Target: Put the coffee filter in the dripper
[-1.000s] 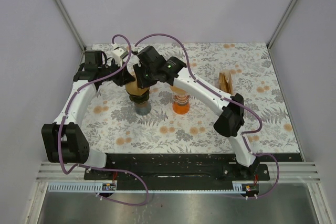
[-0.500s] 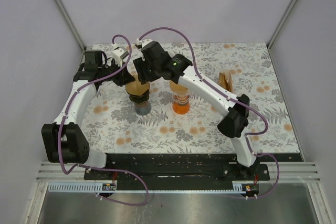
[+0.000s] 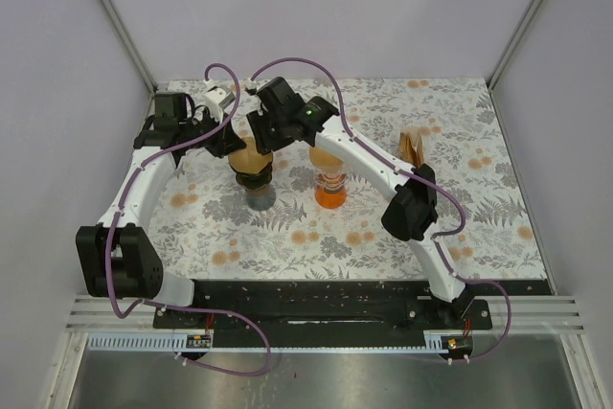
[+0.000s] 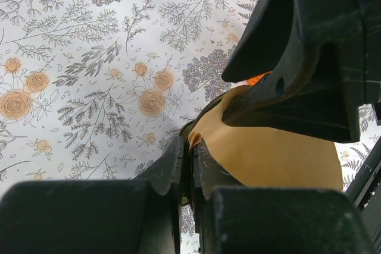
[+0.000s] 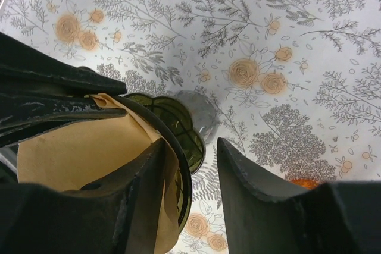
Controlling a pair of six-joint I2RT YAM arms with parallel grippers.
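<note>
The brown paper coffee filter (image 3: 249,153) sits opened in the dark green dripper (image 3: 257,179), which stands on a grey base left of the table's centre. My left gripper (image 3: 228,141) is shut on the filter's left rim; the left wrist view shows its jaws (image 4: 191,150) pinching the paper edge (image 4: 268,159). My right gripper (image 3: 265,136) is open over the dripper. In the right wrist view (image 5: 190,147) one finger is inside the filter (image 5: 77,147) and the other is outside the dripper's rim (image 5: 189,165).
An orange dripper-like object (image 3: 330,189) stands just right of the green one. A stack of brown filters (image 3: 414,148) stands upright at the right back. The floral tablecloth (image 3: 287,237) covers the table, with grey walls around it.
My right gripper has shifted slightly back over the dripper and its elbow has swung a little left. The left gripper and filter have not moved.
</note>
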